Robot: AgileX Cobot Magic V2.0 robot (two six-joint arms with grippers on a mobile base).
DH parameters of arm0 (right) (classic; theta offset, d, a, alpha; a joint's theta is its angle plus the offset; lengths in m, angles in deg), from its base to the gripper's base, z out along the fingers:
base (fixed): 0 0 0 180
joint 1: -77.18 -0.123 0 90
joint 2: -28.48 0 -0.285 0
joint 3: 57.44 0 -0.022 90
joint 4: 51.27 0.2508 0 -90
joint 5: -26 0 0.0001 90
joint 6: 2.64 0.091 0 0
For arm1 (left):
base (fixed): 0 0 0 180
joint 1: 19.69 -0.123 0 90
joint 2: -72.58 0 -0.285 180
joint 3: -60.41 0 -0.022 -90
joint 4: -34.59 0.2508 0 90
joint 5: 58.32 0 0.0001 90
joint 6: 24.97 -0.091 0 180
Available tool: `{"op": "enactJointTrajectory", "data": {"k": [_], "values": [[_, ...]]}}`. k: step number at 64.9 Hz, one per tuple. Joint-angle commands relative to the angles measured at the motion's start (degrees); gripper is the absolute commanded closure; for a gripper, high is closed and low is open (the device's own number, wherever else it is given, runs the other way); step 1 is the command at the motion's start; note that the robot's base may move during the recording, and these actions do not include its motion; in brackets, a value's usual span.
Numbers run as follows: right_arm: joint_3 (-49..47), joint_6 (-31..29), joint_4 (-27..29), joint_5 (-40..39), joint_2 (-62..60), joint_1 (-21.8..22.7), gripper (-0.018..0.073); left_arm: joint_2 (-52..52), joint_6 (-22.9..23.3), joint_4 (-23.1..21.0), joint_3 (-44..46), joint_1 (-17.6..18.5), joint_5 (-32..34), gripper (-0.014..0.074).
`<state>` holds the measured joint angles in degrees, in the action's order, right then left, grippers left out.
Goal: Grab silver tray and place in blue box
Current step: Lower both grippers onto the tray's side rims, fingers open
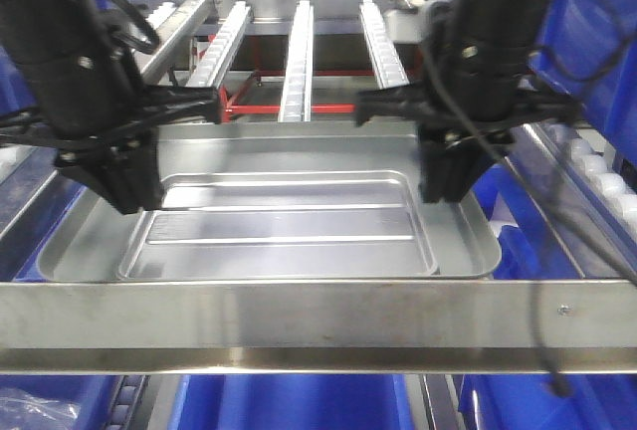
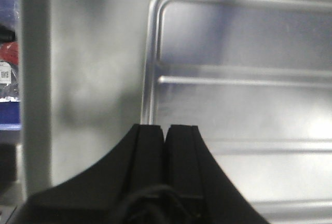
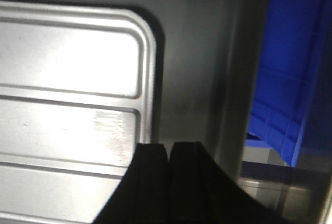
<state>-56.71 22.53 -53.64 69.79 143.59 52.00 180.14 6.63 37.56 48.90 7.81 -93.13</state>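
Tray (image 1: pixel 289 236): lies flat between both arms, behind a steel bar (image 1: pixel 299 325).
Left gripper (image 2: pixel 165 129): the wrist view shows jaws pressed together at the tray's step. Cannot tell if they pinch it.
Right gripper (image 3: pixel 168 147): the same, jaws together.
Blue box (image 3: pixel 290 73): the right wrist view shows it beside the tray.

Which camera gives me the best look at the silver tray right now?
Exterior front-facing: it shows nearly the whole silver tray, with the left gripper and right gripper over its two ends. Each wrist view shows only one rounded corner of the recessed centre and parts of the ridges.
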Motion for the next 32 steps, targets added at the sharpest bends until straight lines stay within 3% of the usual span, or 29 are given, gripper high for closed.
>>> {"op": "enactJointTrajectory", "data": {"k": [1, 8, 14, 32], "values": [[-3.38, 0.12, -0.12, 1.74, -1.39, -0.25, 0.0464, -1.56, 0.41, 0.28, 2.45, 0.35, 1.06, 0.0555], [-3.51, 0.12, -0.05, 1.57, -0.52, -0.25, 0.0291, -1.27, 0.41, 0.56, 2.45, 0.35, 1.23, 0.0418], [-3.51, 0.12, -0.05, 1.57, 0.02, -0.25, 0.0159, -1.18, 0.41, 1.26, 2.45, 0.24, 1.36, 0.0386], [-3.51, 0.12, -0.05, -0.04, 1.73, -0.25, 0.0136, -0.54, 0.41, 1.26, 2.45, -1.04, 2.04, 0.0387]]}}
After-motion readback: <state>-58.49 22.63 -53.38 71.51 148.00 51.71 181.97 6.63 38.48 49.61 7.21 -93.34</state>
